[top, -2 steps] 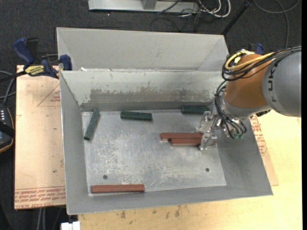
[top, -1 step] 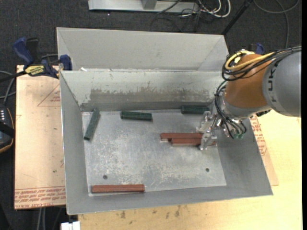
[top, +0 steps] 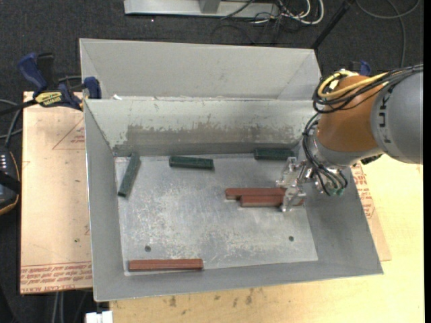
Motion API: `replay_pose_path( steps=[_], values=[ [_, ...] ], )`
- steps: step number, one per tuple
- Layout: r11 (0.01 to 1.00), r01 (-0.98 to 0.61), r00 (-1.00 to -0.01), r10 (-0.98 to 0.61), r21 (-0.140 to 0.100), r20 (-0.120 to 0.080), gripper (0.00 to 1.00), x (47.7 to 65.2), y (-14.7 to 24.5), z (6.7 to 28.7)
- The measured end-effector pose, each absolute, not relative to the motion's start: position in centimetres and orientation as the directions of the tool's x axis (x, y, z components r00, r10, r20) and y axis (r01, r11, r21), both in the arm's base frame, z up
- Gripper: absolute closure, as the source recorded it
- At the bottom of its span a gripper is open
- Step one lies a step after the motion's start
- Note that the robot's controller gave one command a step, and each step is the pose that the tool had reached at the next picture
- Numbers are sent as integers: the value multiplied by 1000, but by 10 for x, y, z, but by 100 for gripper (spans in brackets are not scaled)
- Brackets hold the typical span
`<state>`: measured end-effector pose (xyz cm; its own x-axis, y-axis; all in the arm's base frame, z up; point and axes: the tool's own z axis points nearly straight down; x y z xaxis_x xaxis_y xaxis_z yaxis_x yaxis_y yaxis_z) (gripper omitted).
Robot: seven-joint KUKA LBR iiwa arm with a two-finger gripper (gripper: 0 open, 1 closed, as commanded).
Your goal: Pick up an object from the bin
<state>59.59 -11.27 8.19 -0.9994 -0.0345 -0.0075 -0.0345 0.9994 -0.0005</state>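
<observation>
My gripper (top: 291, 195) is low in the bin's right part, at the right end of a reddish-brown bar (top: 252, 194) that lies flat and runs left from it. A second brown bar (top: 259, 202) lies against the first, just below it. The fingers (top: 287, 204) stand at the bars' right ends; how they sit round the bars is hidden. A dark green bar (top: 272, 153) lies just behind the gripper, by the back wall.
Another dark green bar (top: 191, 162) lies at the back middle, and a third (top: 128, 175) leans at the back left. A long brown bar (top: 165, 265) lies along the front left. The arm with its orange cover and cables hangs over the right wall.
</observation>
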Motion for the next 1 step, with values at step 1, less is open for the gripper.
replay_pose_path(
  steps=[1],
  values=[
    [970,-244,-970,-244,-6,-15,100,625,-103,102]
  ],
)
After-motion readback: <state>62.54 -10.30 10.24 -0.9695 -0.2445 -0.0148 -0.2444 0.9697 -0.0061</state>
